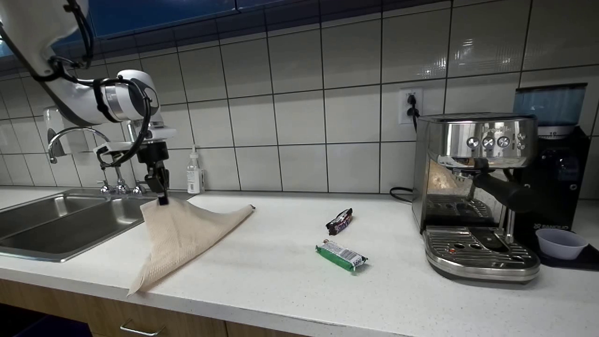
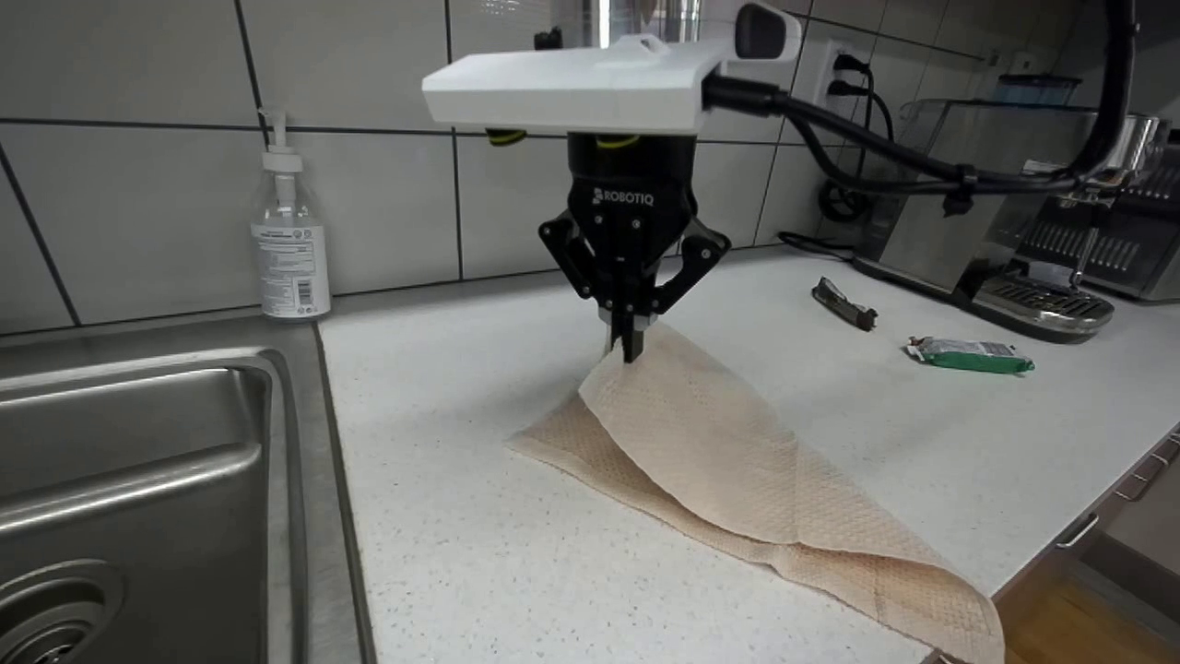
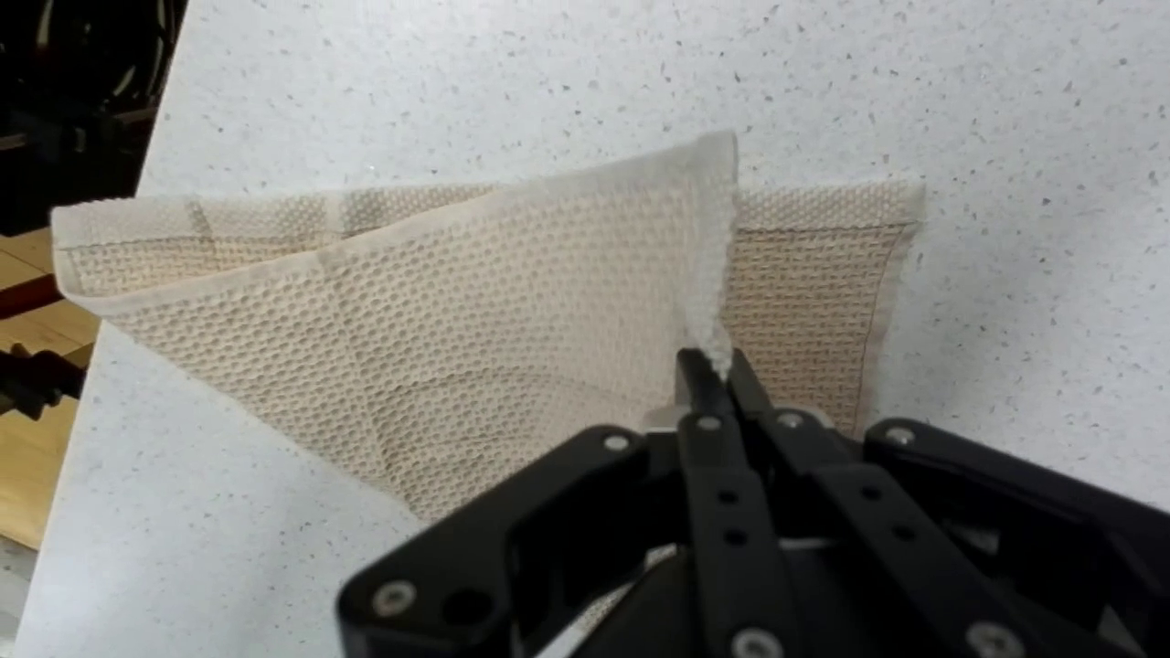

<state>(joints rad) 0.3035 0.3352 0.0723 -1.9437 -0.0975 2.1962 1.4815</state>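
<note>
- Beige waffle-weave cloth (image 2: pixel 719 461): folded over on the white speckled countertop (image 2: pixel 442 516), one end overhanging the countertop's front edge.
- Black two-fingered Robotiq gripper (image 2: pixel 624 344): jaws almost fully together, pinching the cloth's lifted edge.
- Countertop strip between the cloth and the stainless-steel sink (image 2: pixel 323 516); another stretch toward the green-and-white wrapped bar (image 1: pixel 341 255).

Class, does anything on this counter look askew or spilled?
The beige textured cloth looks askew: folded unevenly, pinched in the black gripper, with one end jutting beyond the white speckled countertop. No spill shows.
</note>
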